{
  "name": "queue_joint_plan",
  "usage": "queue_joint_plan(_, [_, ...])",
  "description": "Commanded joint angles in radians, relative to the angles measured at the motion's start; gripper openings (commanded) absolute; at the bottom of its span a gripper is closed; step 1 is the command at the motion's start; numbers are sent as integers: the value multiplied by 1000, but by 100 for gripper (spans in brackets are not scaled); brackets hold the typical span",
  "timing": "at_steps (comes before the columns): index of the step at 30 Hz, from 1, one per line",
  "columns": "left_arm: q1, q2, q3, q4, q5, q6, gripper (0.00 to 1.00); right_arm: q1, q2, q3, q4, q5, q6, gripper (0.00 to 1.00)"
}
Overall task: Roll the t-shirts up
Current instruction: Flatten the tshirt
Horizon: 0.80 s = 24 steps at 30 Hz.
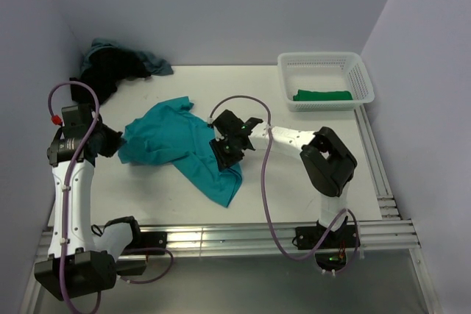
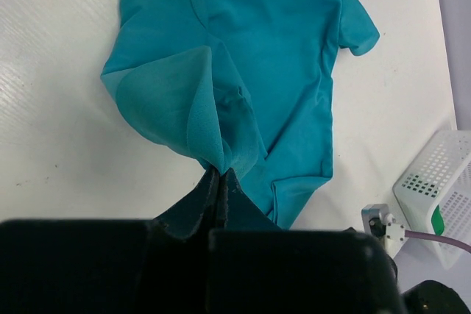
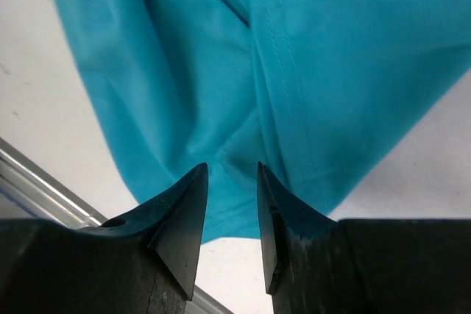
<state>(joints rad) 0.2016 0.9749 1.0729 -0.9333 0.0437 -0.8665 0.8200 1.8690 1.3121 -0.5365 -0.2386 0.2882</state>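
- The teal t-shirt [image 1: 171, 139] lies crumpled at the centre of the overhead frame. The left gripper [image 2: 221, 176], pressed together, pinches its left edge into a raised peak.
- The right gripper [image 3: 232, 174] hangs over the shirt's lower-right hem with its jaws slightly apart, its arm reaching in low from the right.
- It is unclear whether any cloth sits between its tips.

I find the teal t-shirt [image 1: 188, 148] crumpled and partly spread at frame centre, its left edge bunched and raised. A green t-shirt [image 1: 322, 95] lies bundled at upper right. A black t-shirt [image 1: 109, 73] and a dusty blue t-shirt [image 1: 153, 62] are heaped together at upper left.
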Motion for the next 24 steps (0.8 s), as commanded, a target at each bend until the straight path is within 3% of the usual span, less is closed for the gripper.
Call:
queue_joint_plan(1, [-2, 5, 50, 10, -19, 20, 0, 11, -51, -20, -10, 41, -37, 41])
queue_joint_plan(14, [-4, 21, 44, 21, -13, 15, 0, 50, -21, 4, -20, 64, -50, 49])
queue_joint_plan(24, [-4, 24, 41, 21, -16, 20, 0, 61, 45, 29, -42, 107, -55, 48])
